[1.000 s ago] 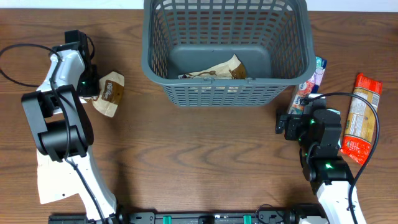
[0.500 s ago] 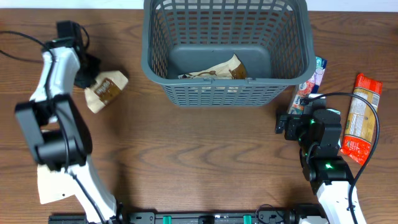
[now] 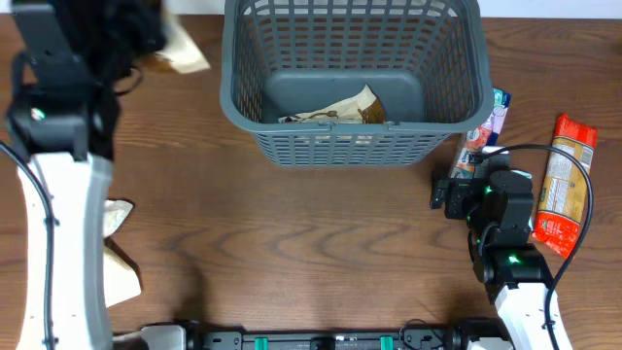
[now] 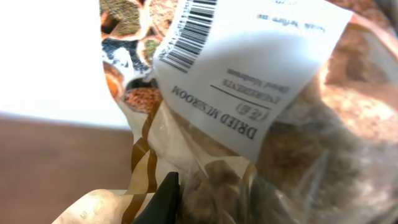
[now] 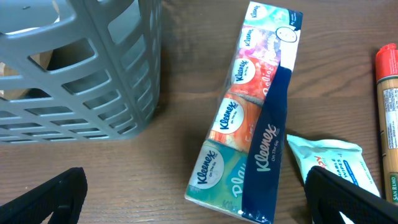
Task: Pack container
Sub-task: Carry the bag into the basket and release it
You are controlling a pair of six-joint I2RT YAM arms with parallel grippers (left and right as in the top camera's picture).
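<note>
- Your left gripper (image 3: pixel 146 37) is clamped on a dried mushroom packet (image 4: pixel 249 118), which hangs clear of the table at the far left, just left of the basket's far left corner.
- In the left wrist view that packet fills the frame. You can read its white label with a barcode and "DRIED MUSHROOM", and one dark fingertip (image 4: pixel 165 199) shows against its lower edge.
- The container, a dark grey lattice basket (image 3: pixel 243 58), stands upright at the far middle of the wooden table (image 3: pixel 311 243).
- One brown and cream packet (image 3: pixel 340 109) lies on the basket floor, toward the near wall.
- Your right gripper (image 5: pixel 196 199) sits low at the near right with its jaws spread wide and nothing between them.
- Ahead of it lies a Kleenex pocket tissue multipack (image 5: pixel 249 124), flat on the table just right of the basket's near right corner.
- A teal and white wipes packet (image 5: pixel 329 165) lies just beside the multipack's near end, on its right.
- A long red and orange packet (image 3: pixel 564 180) lies farther right, apart from the tissues.
- A pale sheet or bag (image 3: pixel 117 262) lies at the near left, partly hidden by your left arm.
</note>
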